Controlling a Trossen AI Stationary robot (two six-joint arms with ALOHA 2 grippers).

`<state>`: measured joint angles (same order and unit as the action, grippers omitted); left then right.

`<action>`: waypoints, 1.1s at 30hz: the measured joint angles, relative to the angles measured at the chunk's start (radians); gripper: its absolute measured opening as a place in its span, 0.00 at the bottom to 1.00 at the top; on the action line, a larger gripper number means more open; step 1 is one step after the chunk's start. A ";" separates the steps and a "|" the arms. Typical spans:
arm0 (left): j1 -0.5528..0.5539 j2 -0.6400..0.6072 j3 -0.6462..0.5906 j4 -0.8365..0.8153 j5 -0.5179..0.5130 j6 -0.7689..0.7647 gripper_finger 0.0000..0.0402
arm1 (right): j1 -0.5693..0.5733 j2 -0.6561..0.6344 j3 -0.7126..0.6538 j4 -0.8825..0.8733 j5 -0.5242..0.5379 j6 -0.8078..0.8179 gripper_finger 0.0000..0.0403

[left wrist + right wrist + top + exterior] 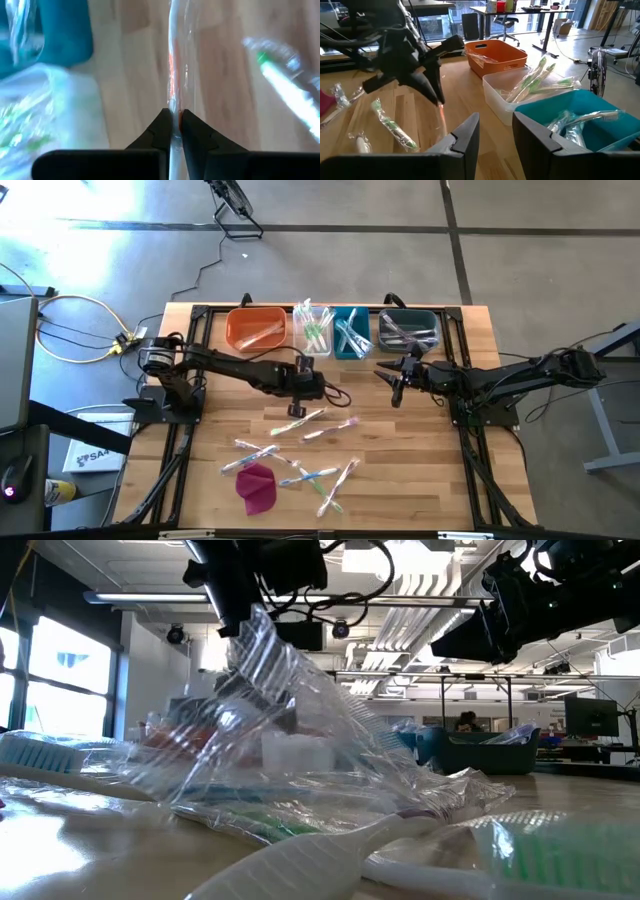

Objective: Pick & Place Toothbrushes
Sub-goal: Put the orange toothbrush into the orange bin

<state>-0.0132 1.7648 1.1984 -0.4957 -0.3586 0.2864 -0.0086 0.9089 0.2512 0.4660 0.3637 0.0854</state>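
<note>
Several wrapped toothbrushes point(300, 450) lie scattered on the wooden table, near the front. A magenta cloth lump point(257, 487) lies beside them. My left gripper point(298, 390) is over the table's middle, shut on one toothbrush with an orange-red handle in a clear wrapper point(172, 75). My right gripper point(395, 380) waits open in front of the bins with nothing between its fingers point(495, 135). My left gripper pinches the clear wrapper of the orange-red toothbrush point(173, 102) between its two fingertips. The fingers slant down from the table's left. The toothbrush hangs below them point(441, 117), running on in line with the fingers. I cannot tell whether its lower end touches the table.
Along the far edge stands a row of bins: orange point(255, 330), clear with green brushes point(312, 328), teal point(350, 332) and dark grey point(408, 330). Each holds wrapped brushes. Bare wood lies between the bins and the scattered brushes.
</note>
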 joint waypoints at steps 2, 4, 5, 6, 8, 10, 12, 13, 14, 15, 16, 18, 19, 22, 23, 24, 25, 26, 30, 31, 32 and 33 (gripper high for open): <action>0.000 -0.007 0.000 -0.031 -0.023 -0.012 0.05 | 0.000 0.000 0.000 0.000 0.000 0.000 0.27; 0.000 -0.012 0.000 -0.039 -0.029 -0.027 0.05 | 0.000 0.000 0.000 0.000 0.000 0.000 0.27; 0.000 -0.014 0.000 -0.044 -0.030 -0.031 0.05 | 0.000 0.000 0.000 0.000 0.000 0.001 0.27; 0.000 -0.019 0.000 -0.058 -0.030 -0.033 0.05 | 0.000 0.000 0.000 0.000 0.000 0.001 0.27; 0.000 -0.025 0.000 -0.053 -0.030 -0.034 0.05 | 0.000 0.000 0.000 0.000 0.000 0.001 0.27; 0.000 -0.025 0.001 -0.052 -0.029 -0.033 0.05 | 0.000 0.000 0.000 0.002 0.000 0.001 0.27; 0.000 -0.025 0.000 -0.063 -0.029 -0.032 0.05 | 0.000 0.000 0.000 0.003 0.000 0.001 0.27; 0.000 -0.025 0.000 -0.064 -0.029 -0.032 0.05 | 0.000 0.000 0.000 0.003 0.000 0.001 0.27; 0.000 -0.025 0.000 -0.071 -0.029 -0.032 0.05 | 0.000 0.000 0.000 0.007 0.000 0.001 0.27; 0.000 -0.025 0.000 -0.081 -0.029 -0.031 0.05 | 0.000 0.000 0.000 0.009 0.000 0.001 0.27; 0.000 -0.025 0.000 -0.088 -0.029 -0.032 0.05 | 0.000 0.000 0.000 0.009 0.000 0.001 0.27; 0.001 -0.036 -0.003 -0.092 -0.027 -0.033 0.05 | 0.000 0.000 0.000 0.012 0.000 0.002 0.27; 0.000 -0.044 -0.007 -0.092 -0.027 -0.033 0.05 | 0.000 0.000 0.000 0.014 0.000 0.002 0.27; 0.001 -0.094 -0.051 -0.080 -0.026 -0.053 0.05 | 0.000 0.000 0.000 0.019 0.000 0.005 0.27; 0.006 -0.114 -0.069 -0.079 -0.026 -0.064 0.05 | 0.000 0.000 0.000 0.023 0.001 0.013 0.27; 0.008 -0.140 -0.089 -0.065 -0.024 -0.083 0.05 | 0.000 0.000 0.000 0.024 0.000 0.023 0.27; 0.008 -0.170 -0.114 -0.062 -0.025 -0.106 0.05 | 0.000 0.000 0.000 0.023 0.000 0.026 0.27; 0.009 -0.204 -0.142 -0.062 -0.026 -0.126 0.05 | 0.000 0.000 0.000 0.024 0.001 0.027 0.27; 0.008 -0.336 -0.258 -0.007 -0.031 -0.182 0.05 | 0.000 0.000 -0.001 0.023 0.001 0.026 0.27; 0.008 -0.365 -0.284 0.006 -0.040 -0.194 0.05 | 0.000 0.000 0.000 0.022 0.001 0.026 0.27; 0.008 -0.398 -0.308 0.026 -0.048 -0.209 0.05 | 0.000 0.000 0.000 0.020 0.001 0.026 0.27; 0.008 -0.435 -0.334 0.029 -0.066 -0.224 0.05 | 0.000 0.000 0.000 0.021 0.001 0.025 0.27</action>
<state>-0.0051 1.3300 0.8640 -0.4671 -0.4246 0.0625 -0.0089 0.9085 0.2512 0.4873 0.3645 0.1108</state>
